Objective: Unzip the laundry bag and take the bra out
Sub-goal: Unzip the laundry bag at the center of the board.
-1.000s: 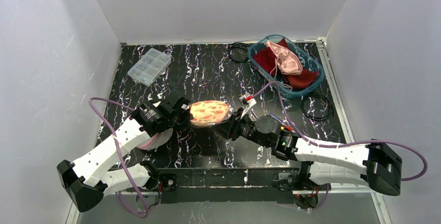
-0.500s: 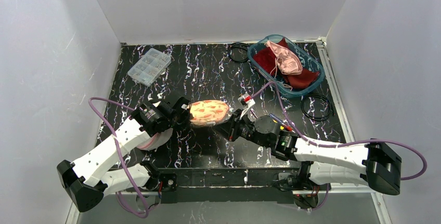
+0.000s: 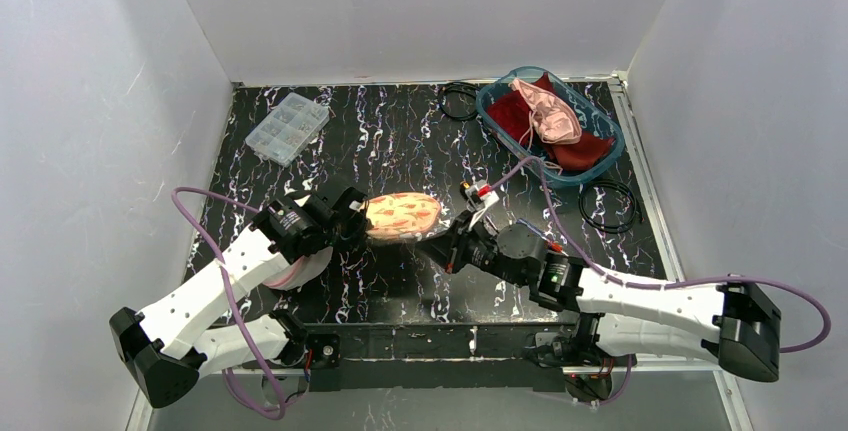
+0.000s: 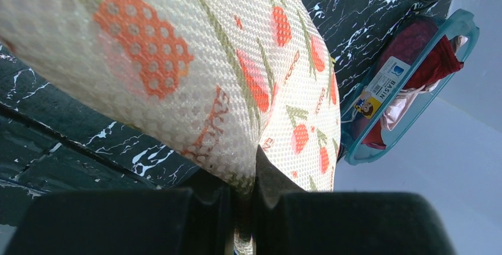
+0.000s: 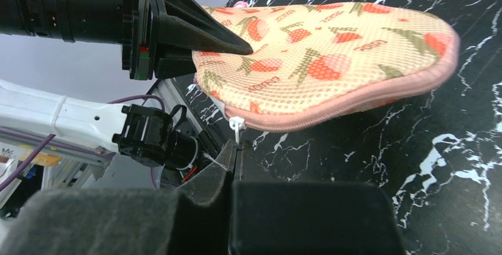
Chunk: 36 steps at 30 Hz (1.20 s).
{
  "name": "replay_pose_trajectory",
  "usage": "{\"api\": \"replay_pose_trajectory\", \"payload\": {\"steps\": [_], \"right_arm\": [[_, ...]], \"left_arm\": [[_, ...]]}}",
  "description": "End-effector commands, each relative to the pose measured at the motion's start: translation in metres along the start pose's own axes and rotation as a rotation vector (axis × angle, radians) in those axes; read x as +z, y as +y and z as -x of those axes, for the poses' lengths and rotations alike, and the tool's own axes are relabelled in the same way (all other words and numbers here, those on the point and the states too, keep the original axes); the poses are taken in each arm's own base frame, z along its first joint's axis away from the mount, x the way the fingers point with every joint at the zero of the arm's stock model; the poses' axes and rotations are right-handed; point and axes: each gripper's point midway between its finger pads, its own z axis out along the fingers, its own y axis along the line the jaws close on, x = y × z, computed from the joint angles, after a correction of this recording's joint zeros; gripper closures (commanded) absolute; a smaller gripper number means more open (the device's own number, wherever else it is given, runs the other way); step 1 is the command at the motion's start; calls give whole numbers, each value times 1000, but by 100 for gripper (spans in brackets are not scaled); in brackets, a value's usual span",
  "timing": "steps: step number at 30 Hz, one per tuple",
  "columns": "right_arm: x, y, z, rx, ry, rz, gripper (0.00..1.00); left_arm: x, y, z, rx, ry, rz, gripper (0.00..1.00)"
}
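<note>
The laundry bag, cream mesh with a strawberry print and a pink zipper edge, hangs just above the dark table between the two arms. My left gripper is shut on the bag's left edge, with mesh pinched between the fingers. My right gripper is shut on the small white zipper pull, which hangs from the near pink seam of the bag. In the top view the right gripper sits at the bag's right near corner. The zipper looks closed. The bra is hidden.
A blue basin at the back right holds dark red cloth and a pink garment. A clear compartment box lies at the back left. Black cable rings lie beside the basin and in front of it.
My right gripper has closed onto the zipper pull and shifted slightly. The left gripper has kept its hold on the bag.
</note>
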Motion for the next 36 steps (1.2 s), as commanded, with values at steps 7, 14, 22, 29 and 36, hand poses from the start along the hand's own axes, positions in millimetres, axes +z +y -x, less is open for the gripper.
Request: {"api": "replay_pose_trajectory", "payload": {"steps": [7, 14, 22, 29, 36], "right_arm": [[-24, -39, 4, -30, -34, -186, 99], [-43, -58, 1, -121, 14, -274, 99], [-64, -61, -38, -203, 208, -213, 99], [-64, -68, -60, -116, 183, -168, 99], [-56, -71, -80, -34, 183, -149, 99]], "left_arm": [[7, 12, 5, 78, -24, 11, 100], [13, -12, -8, 303, 2, -105, 100], [29, -47, -53, 706, 133, -367, 100], [59, -50, -87, 933, 237, -495, 94], [86, 0, -91, 877, 304, -446, 26]]}}
